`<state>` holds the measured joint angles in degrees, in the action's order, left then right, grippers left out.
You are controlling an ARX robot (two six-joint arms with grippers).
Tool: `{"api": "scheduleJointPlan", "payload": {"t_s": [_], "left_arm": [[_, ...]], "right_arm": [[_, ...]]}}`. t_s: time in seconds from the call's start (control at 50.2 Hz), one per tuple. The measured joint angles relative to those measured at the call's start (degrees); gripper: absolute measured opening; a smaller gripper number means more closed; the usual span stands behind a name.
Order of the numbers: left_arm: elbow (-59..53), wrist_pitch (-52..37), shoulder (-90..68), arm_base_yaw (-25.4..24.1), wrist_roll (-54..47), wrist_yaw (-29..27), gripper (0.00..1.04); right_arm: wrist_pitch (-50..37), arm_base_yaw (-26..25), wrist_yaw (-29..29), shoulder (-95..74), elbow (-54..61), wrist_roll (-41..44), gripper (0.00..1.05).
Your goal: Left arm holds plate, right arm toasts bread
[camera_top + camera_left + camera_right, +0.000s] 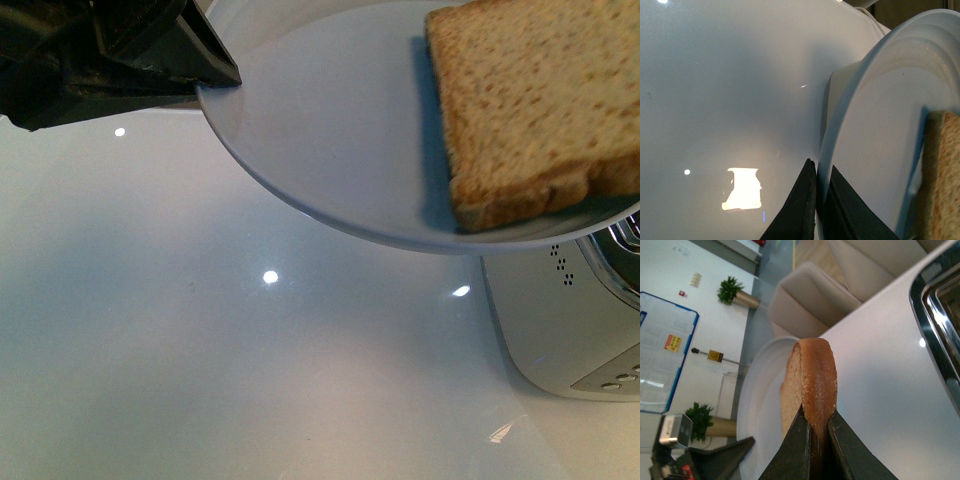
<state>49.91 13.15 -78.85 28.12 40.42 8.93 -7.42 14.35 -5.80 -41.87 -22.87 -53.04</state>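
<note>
Front view: the black angular left arm [215, 75] has its jaws clamped on the rim of the round, pale blue-white glossy ceramic plate [330, 150]. The light brown wholemeal bread slice [540, 100] lies on the plate's side opposite that grip. Below the plate are a white toaster [560, 340] and the glossy white worktop [200, 350]. The plate looks slick and breakable, so hold it by the rim.

Left wrist view: jaws sit astride the plate's rim.

Only the right wrist view shows the right arm [816, 415], jaws narrow, pinching the bread's crust. It's soft and light, I'd say; squeeze gently.
</note>
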Motion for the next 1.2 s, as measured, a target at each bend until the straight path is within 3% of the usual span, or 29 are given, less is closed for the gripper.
{"api": "scheduleJointPlan", "payload": {"t_s": [0.159, 0.279, 0.418, 0.598, 0.837, 1.196], "left_arm": [[0.0, 0.0, 0.0, 0.0, 0.02, 0.0, 0.03], [0.0, 0.0, 0.0, 0.0, 0.02, 0.0, 0.03], [0.0, 0.0, 0.0, 0.0, 0.04, 0.0, 0.03], [0.0, 0.0, 0.02, 0.0, 0.07, 0.0, 0.03], [0.0, 0.0, 0.02, 0.02, 0.17, 0.04, 0.03], [0.0, 0.0, 0.02, 0.0, 0.17, 0.02, 0.03]], "right_arm": [[1.97, -3.67, 0.68, 2.62, -4.59, 4.5, 0.03], [4.31, -9.01, 3.1, 3.8, -9.84, 12.52, 0.03], [4.0, -10.91, 8.98, 1.81, -11.02, 26.86, 0.03], [-2.86, -10.62, 15.69, -5.22, -5.95, 44.04, 0.03], [-11.13, -8.7, 16.7, -15.15, -2.27, 50.36, 0.03], [-14.6, -5.07, 18.49, -21.46, -2.27, 51.78, 0.03]]}}
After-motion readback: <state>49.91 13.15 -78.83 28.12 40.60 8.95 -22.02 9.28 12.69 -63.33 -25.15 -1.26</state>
